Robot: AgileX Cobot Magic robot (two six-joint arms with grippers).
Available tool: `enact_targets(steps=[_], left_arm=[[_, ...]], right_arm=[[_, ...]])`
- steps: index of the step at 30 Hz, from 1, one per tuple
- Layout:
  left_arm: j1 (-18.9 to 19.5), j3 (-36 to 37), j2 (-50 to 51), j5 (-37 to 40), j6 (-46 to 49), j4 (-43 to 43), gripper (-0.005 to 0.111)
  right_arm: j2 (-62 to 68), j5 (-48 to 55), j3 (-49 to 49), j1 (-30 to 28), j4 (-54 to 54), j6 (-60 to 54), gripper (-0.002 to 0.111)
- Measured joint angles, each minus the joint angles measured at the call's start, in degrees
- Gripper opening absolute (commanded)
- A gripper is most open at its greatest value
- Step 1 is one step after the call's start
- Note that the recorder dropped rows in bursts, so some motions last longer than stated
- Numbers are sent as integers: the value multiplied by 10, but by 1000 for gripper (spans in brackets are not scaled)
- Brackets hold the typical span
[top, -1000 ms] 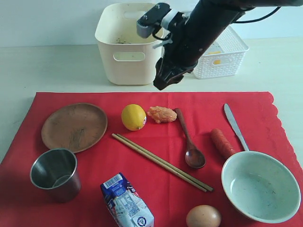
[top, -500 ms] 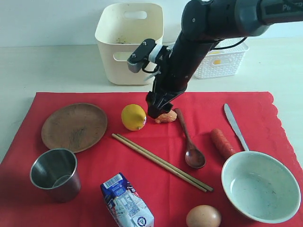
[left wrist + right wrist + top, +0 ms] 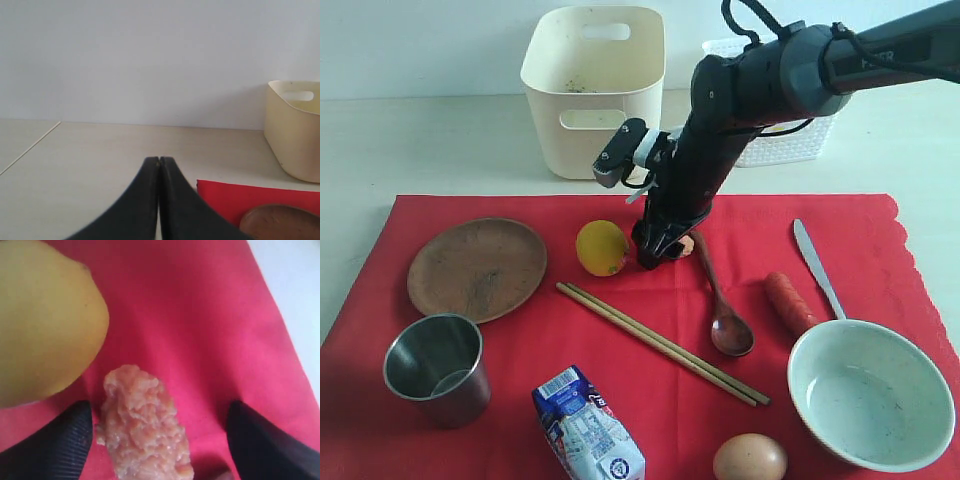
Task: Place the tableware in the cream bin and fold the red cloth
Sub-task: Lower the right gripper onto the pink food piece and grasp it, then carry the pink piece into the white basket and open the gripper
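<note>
Left gripper (image 3: 159, 162): jaws pressed together, above the table (image 3: 100, 150), left of the red cloth (image 3: 520, 420).
Steel cup (image 3: 435, 368), wooden plate (image 3: 477, 268): on the cloth's left side, not yet binned.
Cream bin (image 3: 592, 90): beyond the cloth's far edge, left of centre.
Lemon (image 3: 601, 247): just left of the right gripper (image 3: 657, 250).
Right gripper: jaws apart, straddling the orange food lump (image 3: 142, 420), low on the cloth.
Risk: closing here would likely take the lump, which is not tableware. A finger could also roll the lemon or pinch the cloth.
Chopsticks (image 3: 660, 343): near of the gripper, lying diagonally.
Spoon (image 3: 718, 300): handle just right of the lump and could get knocked.
Knife (image 3: 817, 267), bowl (image 3: 868, 393): on the cloth's right side.
</note>
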Motion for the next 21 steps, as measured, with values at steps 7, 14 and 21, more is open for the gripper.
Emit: enact_targets(steps=[7,14,21], left_arm=[[0,0,0,0,0,0,3],[0,0,0,0,0,0,3],[0,0,0,0,0,0,3]], right_arm=[[4,-2,0,0,1,2,23],[4,5,0,0,-1,5,0],[-59,25,2,0,-14,44,0]])
